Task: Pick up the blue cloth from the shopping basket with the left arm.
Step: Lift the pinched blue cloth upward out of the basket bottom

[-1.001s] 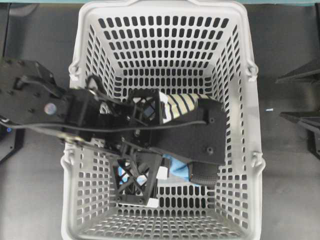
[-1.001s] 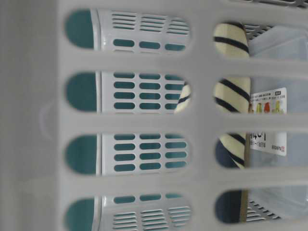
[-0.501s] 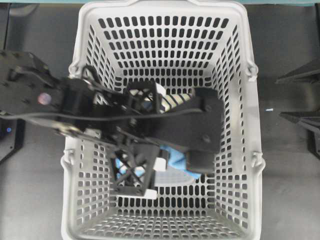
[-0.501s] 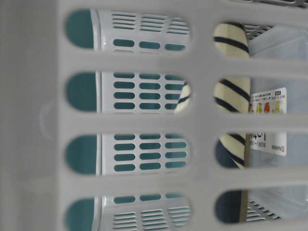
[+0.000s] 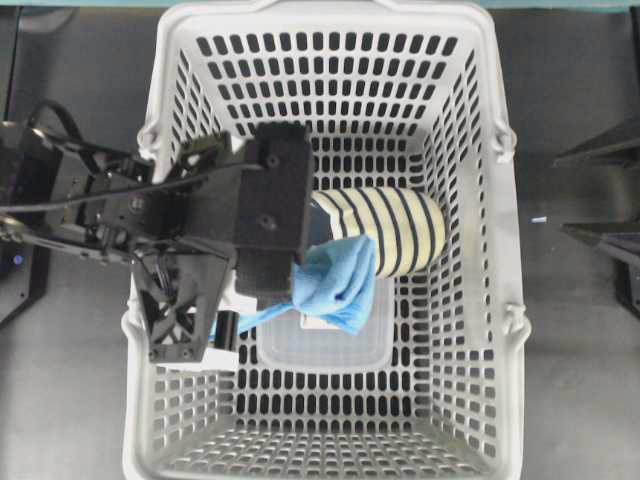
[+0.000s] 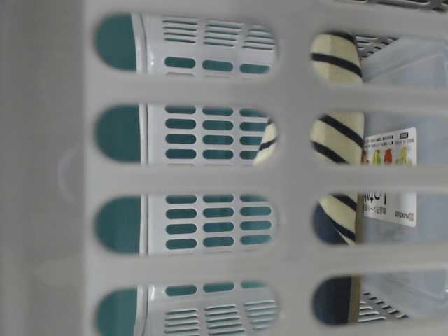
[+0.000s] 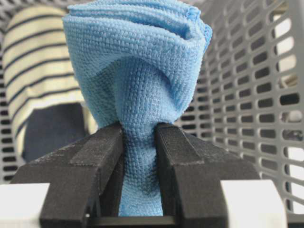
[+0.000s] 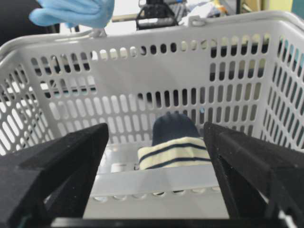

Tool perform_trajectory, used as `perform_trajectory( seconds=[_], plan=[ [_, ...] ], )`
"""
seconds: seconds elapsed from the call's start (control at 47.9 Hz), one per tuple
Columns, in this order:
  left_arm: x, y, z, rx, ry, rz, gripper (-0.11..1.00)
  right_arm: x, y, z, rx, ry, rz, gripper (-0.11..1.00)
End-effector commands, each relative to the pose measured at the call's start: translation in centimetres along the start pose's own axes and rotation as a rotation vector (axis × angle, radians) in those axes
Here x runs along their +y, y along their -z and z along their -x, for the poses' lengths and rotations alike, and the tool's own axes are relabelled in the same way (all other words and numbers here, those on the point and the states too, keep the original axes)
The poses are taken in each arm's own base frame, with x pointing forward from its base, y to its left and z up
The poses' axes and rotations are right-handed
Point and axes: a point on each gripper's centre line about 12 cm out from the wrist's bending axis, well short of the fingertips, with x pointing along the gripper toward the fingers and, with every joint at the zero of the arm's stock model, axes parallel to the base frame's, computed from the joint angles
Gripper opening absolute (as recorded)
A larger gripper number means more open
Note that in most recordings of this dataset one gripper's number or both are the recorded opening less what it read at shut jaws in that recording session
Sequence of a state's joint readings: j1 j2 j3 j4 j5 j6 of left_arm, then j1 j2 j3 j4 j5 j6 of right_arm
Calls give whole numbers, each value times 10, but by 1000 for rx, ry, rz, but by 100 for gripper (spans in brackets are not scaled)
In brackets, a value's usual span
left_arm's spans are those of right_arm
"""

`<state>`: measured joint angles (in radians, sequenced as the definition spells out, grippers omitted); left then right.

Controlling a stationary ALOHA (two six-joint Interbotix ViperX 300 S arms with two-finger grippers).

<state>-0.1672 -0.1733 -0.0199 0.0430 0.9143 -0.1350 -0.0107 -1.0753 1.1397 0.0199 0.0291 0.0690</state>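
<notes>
The blue cloth (image 5: pixel 335 280) hangs bunched from my left gripper (image 5: pixel 288 296), above the floor of the shopping basket (image 5: pixel 515 250). In the left wrist view both jaws of the left gripper (image 7: pixel 139 137) are pressed tight on a pinched neck of the cloth (image 7: pixel 137 71), which fans out beyond them. The cloth also shows at the top left of the right wrist view (image 8: pixel 71 12), above the basket rim (image 8: pixel 142 42). My right gripper (image 8: pixel 156 130) is open and empty, outside the basket's right wall; its fingers (image 5: pixel 600 150) show at the overhead view's right edge.
A navy and cream striped fabric roll (image 5: pixel 390 230) lies across the basket's middle, also in the table-level view (image 6: pixel 336 133). A clear lidded plastic box (image 5: pixel 325 345) with a label (image 6: pixel 388 175) sits on the floor under the cloth. The slotted basket walls (image 7: pixel 247 95) stand below the left gripper.
The left arm has drawn back to the left and risen with the blue cloth pinched in it. The cloth has come up off the plastic box, and the striped roll is uncovered.
</notes>
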Motion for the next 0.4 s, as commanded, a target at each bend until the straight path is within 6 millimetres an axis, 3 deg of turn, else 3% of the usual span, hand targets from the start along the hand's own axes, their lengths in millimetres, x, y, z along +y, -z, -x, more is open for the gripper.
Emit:
perform_trajectory(
  seconds=[0.0, 0.376],
  plan=[
    [2, -7, 12, -45, -3, -5, 18, 0, -3, -1, -11, 1, -6, 78],
    [4, -5, 8, -36, -8, -1, 18, 0, -3, -1, -9, -1, -5, 78]
  ],
)
